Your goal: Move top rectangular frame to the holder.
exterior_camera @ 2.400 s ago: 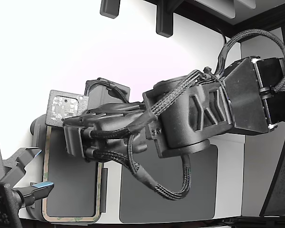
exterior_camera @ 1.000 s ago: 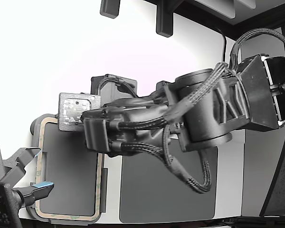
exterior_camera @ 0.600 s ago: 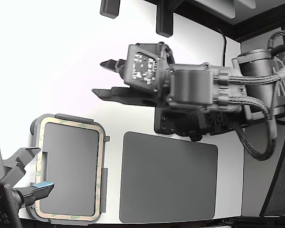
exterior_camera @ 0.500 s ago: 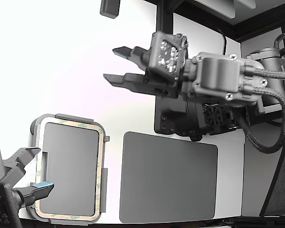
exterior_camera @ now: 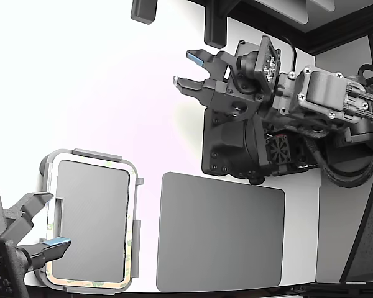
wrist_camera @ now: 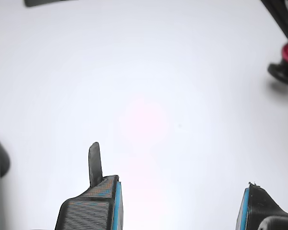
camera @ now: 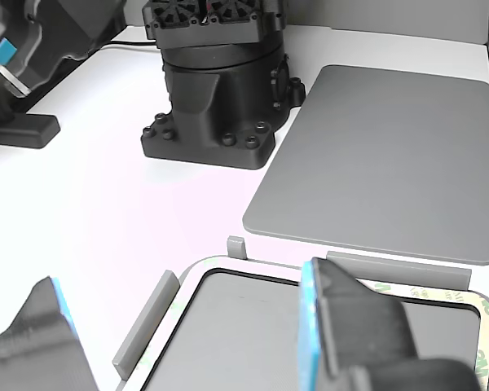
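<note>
One thin mottled tan frame (exterior_camera: 134, 233) seated in grey plastic holder (exterior_camera: 97, 154); end effector (exterior_camera: 191, 70) released, empty.

Matt grey plastic holder (exterior_camera: 87, 155), mottled tan frame (exterior_camera: 135, 211), smooth matt dark mat (exterior_camera: 221, 233), glossy white table (exterior_camera: 99, 81)

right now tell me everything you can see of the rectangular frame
The rectangular frame is a thin, flat, tan outline with greenish mottled patches, rounded corners and an open centre showing a dark grey surface. It lies flat inside the light grey holder, within its raised edge tabs, at the exterior view's lower left. The gripper is far off and open; nothing grips the frame.
</note>
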You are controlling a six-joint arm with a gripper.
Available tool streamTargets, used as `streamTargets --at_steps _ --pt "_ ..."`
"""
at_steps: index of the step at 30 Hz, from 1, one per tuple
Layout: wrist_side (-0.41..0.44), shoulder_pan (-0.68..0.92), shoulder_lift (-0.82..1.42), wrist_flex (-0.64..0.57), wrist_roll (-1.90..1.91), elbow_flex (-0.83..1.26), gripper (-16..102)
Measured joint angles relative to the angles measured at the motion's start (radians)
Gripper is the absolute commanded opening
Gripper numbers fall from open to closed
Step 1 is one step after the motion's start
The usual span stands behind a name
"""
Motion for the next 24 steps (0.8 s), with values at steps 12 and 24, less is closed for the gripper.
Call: streamTargets --at_steps 12,24 --pt "-0.026 -0.002 0.13 0.046 0.029 0.14 100" --pt "-0.046 -0.002 0.132 0.043 0.011 0.14 100"
